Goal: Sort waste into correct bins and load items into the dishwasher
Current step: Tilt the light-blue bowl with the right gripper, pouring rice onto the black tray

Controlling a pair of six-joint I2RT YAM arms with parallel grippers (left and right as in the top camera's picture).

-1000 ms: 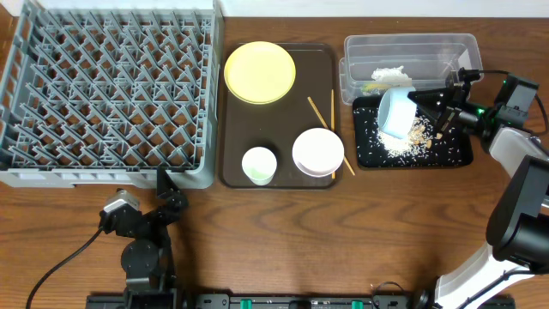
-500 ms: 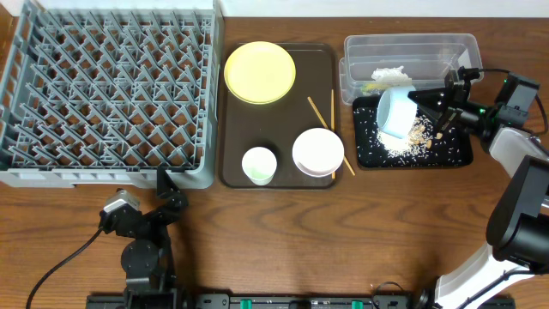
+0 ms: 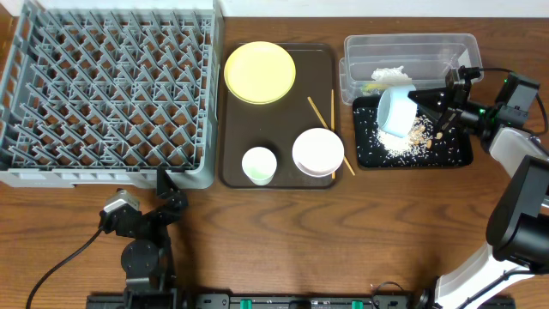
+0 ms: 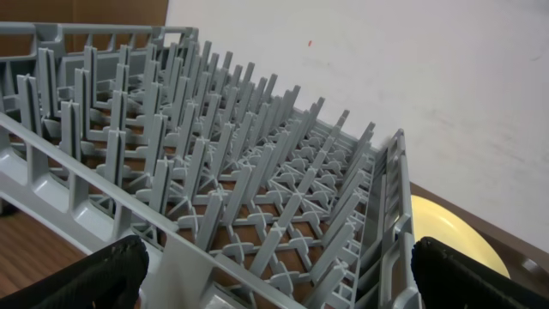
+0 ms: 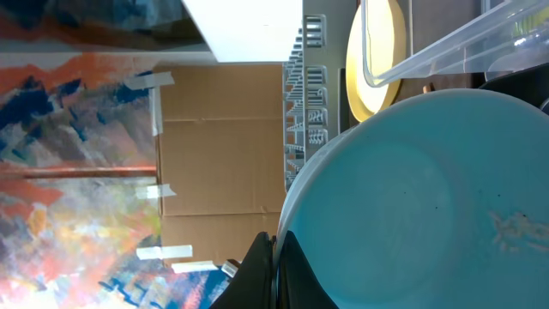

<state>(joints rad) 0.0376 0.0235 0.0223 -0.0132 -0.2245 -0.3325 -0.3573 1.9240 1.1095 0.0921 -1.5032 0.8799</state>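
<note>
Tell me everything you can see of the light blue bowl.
The light blue bowl is round and smooth, plastic or ceramic by its look. It is tipped steeply on edge above the black tray, where rice lies scattered. The right gripper pinches its rim. A few grains cling to its inside.

The wooden surface (image 3: 283,236) is occupied by a grey rack (image 3: 107,90) at the left, with a brown tray (image 3: 276,129) set just beside it. At the right, a clear tub (image 3: 429,53) and a black tray (image 3: 459,150) are placed side by side.
</note>
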